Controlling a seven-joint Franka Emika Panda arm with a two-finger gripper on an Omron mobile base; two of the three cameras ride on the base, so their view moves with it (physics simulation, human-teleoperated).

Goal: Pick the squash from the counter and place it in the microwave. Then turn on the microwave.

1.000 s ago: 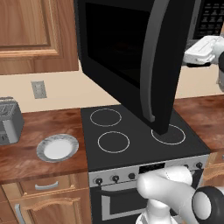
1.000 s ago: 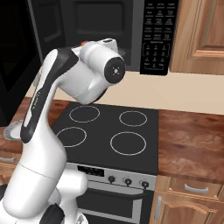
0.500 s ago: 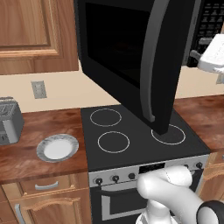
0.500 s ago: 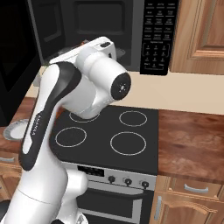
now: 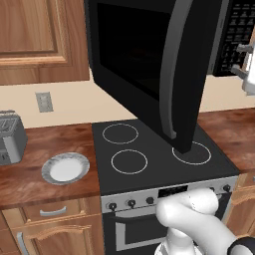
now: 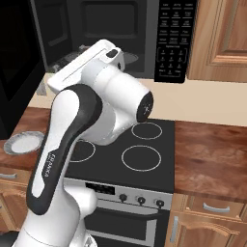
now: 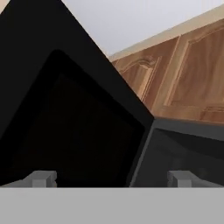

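Black microwave (image 5: 149, 64), reddish-brown wood-grain counter (image 5: 45, 144), grey-rimmed white plate (image 5: 65, 168).

Kitchen: stovetop (image 5: 159, 154), microwave (image 5: 149, 64), wooden cabinets (image 5: 35, 40).

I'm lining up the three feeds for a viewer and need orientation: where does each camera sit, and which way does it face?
Left base view: behind the arm's left, facing the stovetop, plate and open microwave door; the white arm rises at lower right.
Right base view: behind its right, facing the microwave keypad; the arm fills the left.
Hand view: on the hand, facing the door edge; the open claw fingertips show.
Shared: both base views show stovetop, plate and microwave.
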